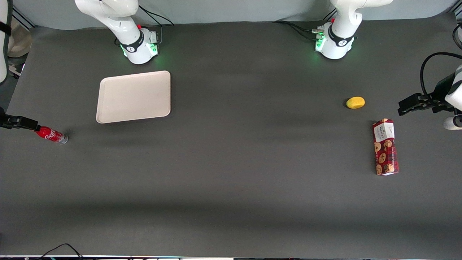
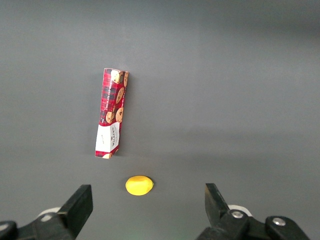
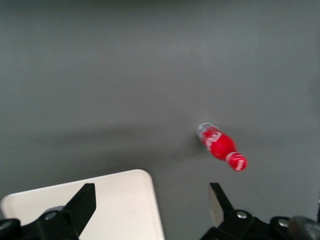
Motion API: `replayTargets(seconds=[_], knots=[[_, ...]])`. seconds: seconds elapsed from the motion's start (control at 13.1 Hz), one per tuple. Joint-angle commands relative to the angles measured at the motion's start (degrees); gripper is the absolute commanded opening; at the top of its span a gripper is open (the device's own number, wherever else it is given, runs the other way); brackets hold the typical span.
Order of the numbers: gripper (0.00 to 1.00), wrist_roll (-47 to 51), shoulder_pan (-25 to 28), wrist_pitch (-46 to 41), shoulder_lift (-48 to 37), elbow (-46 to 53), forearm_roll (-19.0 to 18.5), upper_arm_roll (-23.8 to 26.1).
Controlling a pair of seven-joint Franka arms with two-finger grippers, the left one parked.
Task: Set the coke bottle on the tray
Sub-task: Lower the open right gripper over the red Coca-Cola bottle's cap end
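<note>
The coke bottle [image 1: 51,135] is small and red with white script. It stands upright on the dark table at the working arm's end, nearer to the front camera than the tray [image 1: 133,95]. The tray is flat, pale beige and holds nothing. My right gripper [image 1: 30,124] hangs above the table beside the bottle's cap end, open and empty. In the right wrist view the gripper [image 3: 150,205] has its fingers wide apart over a corner of the tray [image 3: 110,200], and the bottle [image 3: 220,145] stands apart from both.
A yellow lemon-like object [image 1: 355,102] and a red cookie box [image 1: 385,147] lie toward the parked arm's end of the table. They also show in the left wrist view, the lemon [image 2: 139,185] and the box [image 2: 111,115]. The working arm's base [image 1: 139,45] stands just past the tray.
</note>
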Motion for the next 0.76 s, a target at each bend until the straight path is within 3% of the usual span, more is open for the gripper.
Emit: replayTargets(seconds=[0.0,0.46,0.69], knots=[[1.00,-6.0,-1.0,8.4,-1.1,-7.0,-0.5,-4.0],[1.00,-15.7,-3.4,28.2,-1.1,-21.7,0.5,-8.7],[1.00,-20.7,-4.0,31.3,-0.7,-23.6,6.7,-9.8]])
